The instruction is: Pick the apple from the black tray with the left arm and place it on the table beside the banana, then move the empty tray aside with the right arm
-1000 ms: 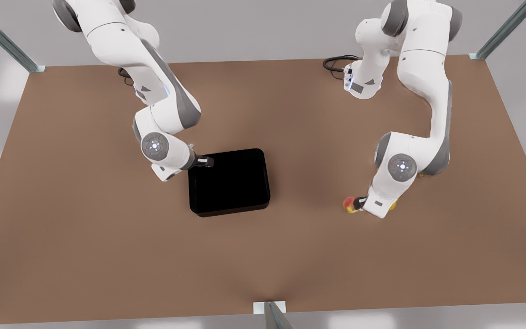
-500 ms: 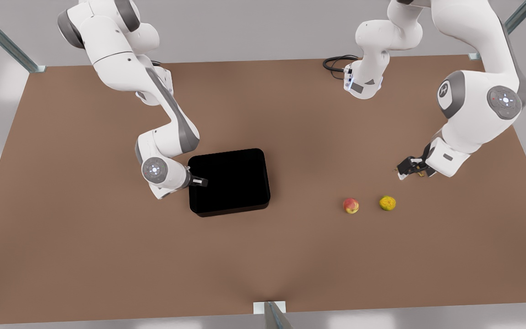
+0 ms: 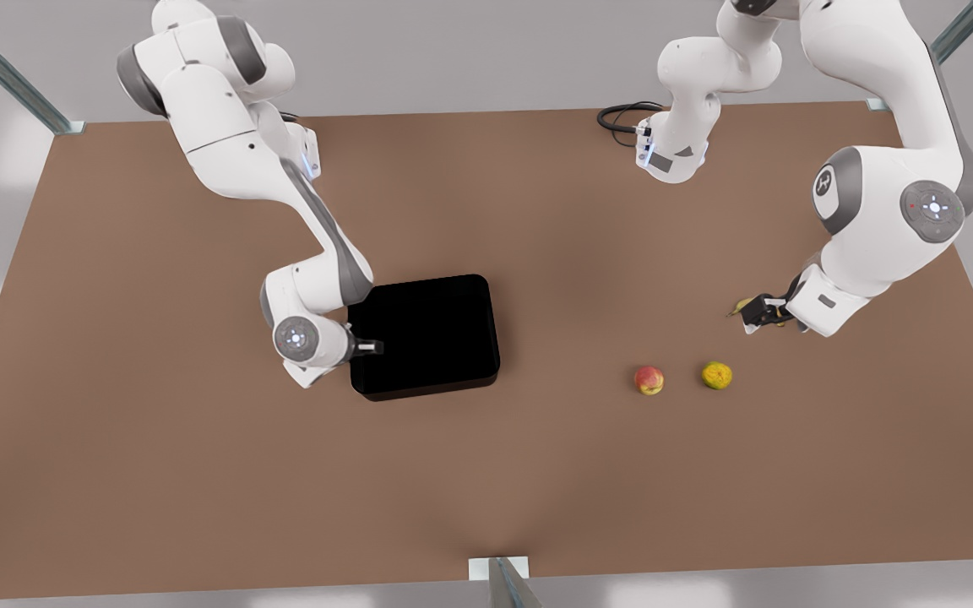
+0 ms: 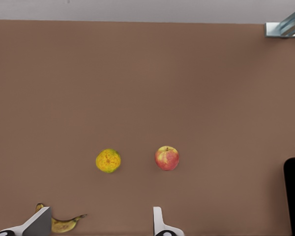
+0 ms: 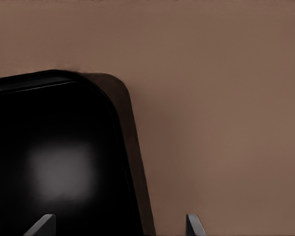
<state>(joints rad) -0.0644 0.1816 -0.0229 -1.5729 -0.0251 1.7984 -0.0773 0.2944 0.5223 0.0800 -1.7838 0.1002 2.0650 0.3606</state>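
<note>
Apple (image 3: 649, 380) down on the desk (image 3: 537, 473), front view's right, near a yellow-green fruit (image 3: 716, 375); banana (image 4: 64, 223) a little farther back beneath the left hand (image 3: 755, 314), fingers apart and empty, waiting. Black tray (image 3: 425, 335) empty, mid-desk. Right hand (image 3: 371, 345) at the tray's left wall, fingers spread astride the rim (image 5: 132, 162), not clamped. Likely stiff and light, smooth-sided, prone to sliding; best pinched on the thin wall and dragged flat.
</note>
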